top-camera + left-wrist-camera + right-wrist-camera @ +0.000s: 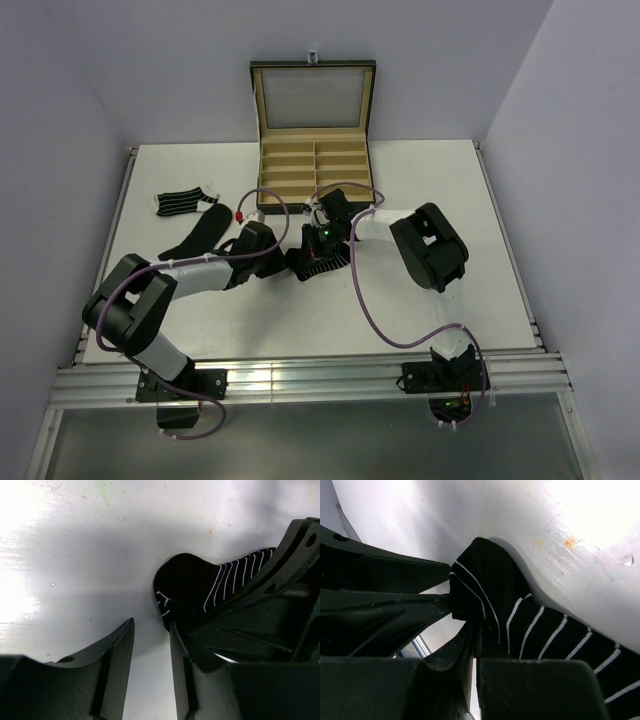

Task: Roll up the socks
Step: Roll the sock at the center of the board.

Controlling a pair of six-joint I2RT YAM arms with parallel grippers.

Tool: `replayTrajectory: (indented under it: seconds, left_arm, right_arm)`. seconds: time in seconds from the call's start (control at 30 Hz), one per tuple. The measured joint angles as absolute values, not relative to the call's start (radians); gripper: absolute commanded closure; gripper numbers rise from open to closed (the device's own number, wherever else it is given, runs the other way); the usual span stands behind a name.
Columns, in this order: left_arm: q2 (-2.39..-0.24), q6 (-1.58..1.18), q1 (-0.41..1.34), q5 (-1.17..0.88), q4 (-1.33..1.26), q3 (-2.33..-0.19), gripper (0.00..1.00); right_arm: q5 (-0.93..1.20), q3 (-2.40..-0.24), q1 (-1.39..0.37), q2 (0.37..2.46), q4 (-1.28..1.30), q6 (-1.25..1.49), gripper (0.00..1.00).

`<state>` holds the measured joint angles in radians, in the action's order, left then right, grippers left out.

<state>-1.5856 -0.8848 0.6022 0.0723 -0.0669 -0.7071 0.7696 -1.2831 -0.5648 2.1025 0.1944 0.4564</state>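
Observation:
A black sock with thin white stripes (320,264) lies on the white table between the two arms. My right gripper (322,246) is shut on it; in the right wrist view its jaws (479,645) pinch the folded fabric (540,630). My left gripper (290,258) comes in from the left and is open. In the left wrist view only bare table shows between its fingers (151,645), with its right fingertip (174,630) against the sock's rounded end (192,585). Another striped sock (180,203) and a plain black sock (203,234) lie flat at the left.
A black compartmented box (312,165) with tan lining stands open at the back centre, its lid upright. The right arm's elbow (430,245) rises to the right of the grippers. A metal rail (300,378) runs along the near table edge.

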Motion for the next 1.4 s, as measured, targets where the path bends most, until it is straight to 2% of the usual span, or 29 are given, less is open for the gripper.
replayTrajectory:
  seconds: [0.63,0.73,0.93,1.23,1.4]
  left_arm:
    - [-1.639,-0.912,0.603,0.086,-0.063,-0.761,0.61]
    - [-1.659,-0.927,0.603,0.101,-0.046,-0.789,0.62]
    - [-1.679,-0.961,0.604,0.133,0.004,-0.825,0.67]
    - [-1.702,-0.994,0.604,0.160,0.039,-0.858,0.72]
    - [-1.713,-1.008,0.606,0.171,0.051,-0.872,0.73]
  right_arm:
    - [0.770,-1.283,-0.564,2.103,0.194,0.457,1.00]
    - [0.770,-1.283,-0.564,2.103,0.195,0.458,0.98]
    - [0.768,-1.283,-0.564,2.103,0.195,0.466,0.90]
    - [0.744,-1.283,-0.564,2.091,0.198,0.479,0.67]
    - [0.665,-1.267,-0.564,2.029,0.204,0.472,0.62]
